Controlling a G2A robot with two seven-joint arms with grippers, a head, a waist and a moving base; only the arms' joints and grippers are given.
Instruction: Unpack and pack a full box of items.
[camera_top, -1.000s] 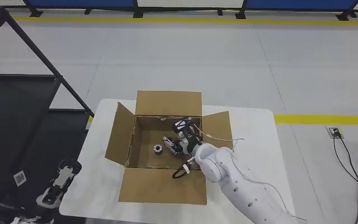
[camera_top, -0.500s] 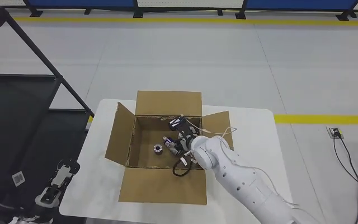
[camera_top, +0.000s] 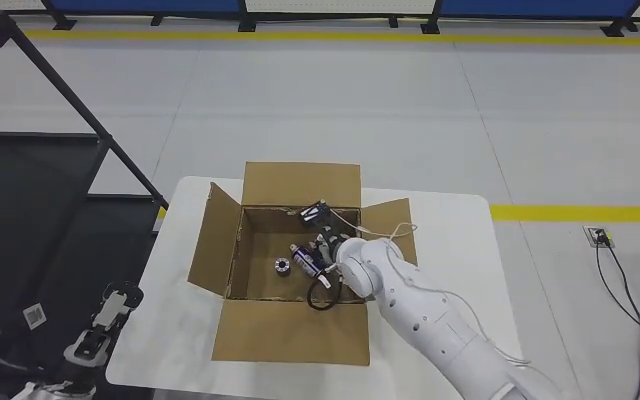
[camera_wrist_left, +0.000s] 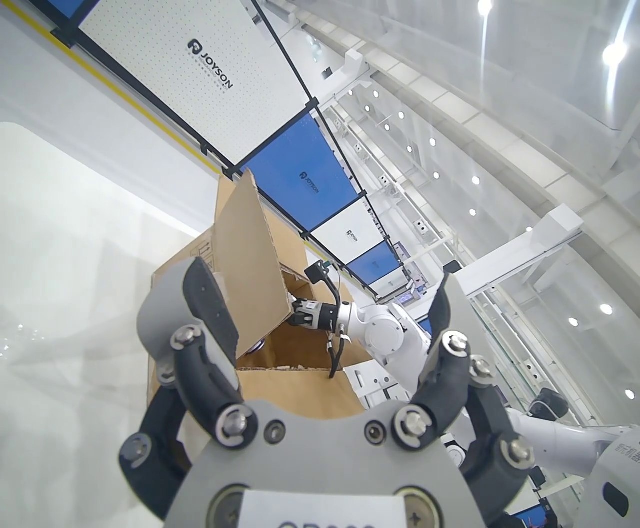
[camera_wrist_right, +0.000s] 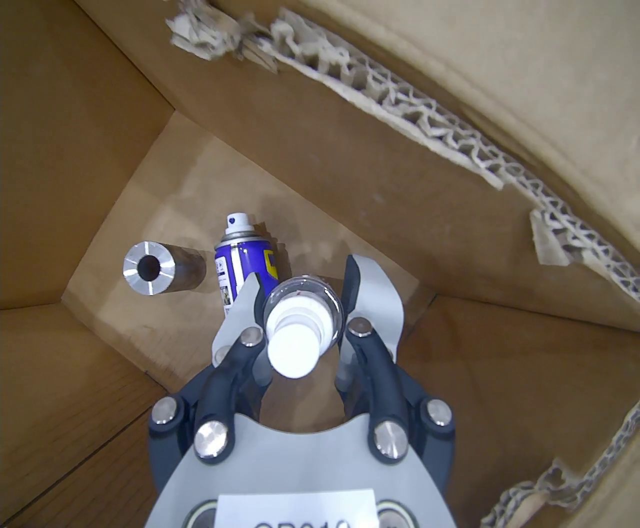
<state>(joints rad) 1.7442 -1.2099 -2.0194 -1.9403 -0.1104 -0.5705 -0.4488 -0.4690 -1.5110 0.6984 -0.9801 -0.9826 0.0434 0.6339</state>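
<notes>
An open cardboard box (camera_top: 300, 184) stands on the white table (camera_top: 450, 230). On its floor a blue spray can (camera_wrist_right: 245, 260) lies beside a short metal cylinder (camera_wrist_right: 162, 267); both also show from above, the can (camera_top: 300, 254) and the cylinder (camera_top: 282, 266). My right gripper (camera_wrist_right: 302, 295) is down inside the box, closing on a clear bottle with a white cap (camera_wrist_right: 297, 330), just beside the spray can. From above, the right gripper (camera_top: 322, 262) is near the box's right wall. My left gripper (camera_wrist_left: 325, 280) is open and holds nothing, off the table's left edge (camera_top: 118, 300).
The box's four flaps are folded outward, and the left flap (camera_wrist_left: 245, 260) stands between the left gripper and the box's inside. Torn corrugated edges (camera_wrist_right: 450, 135) line the box rim. A black frame (camera_top: 80, 110) stands left of the table.
The right arm has moved left and deeper into the box and its gripper is closing on the bottle. The left gripper has shifted slightly beside the table.
</notes>
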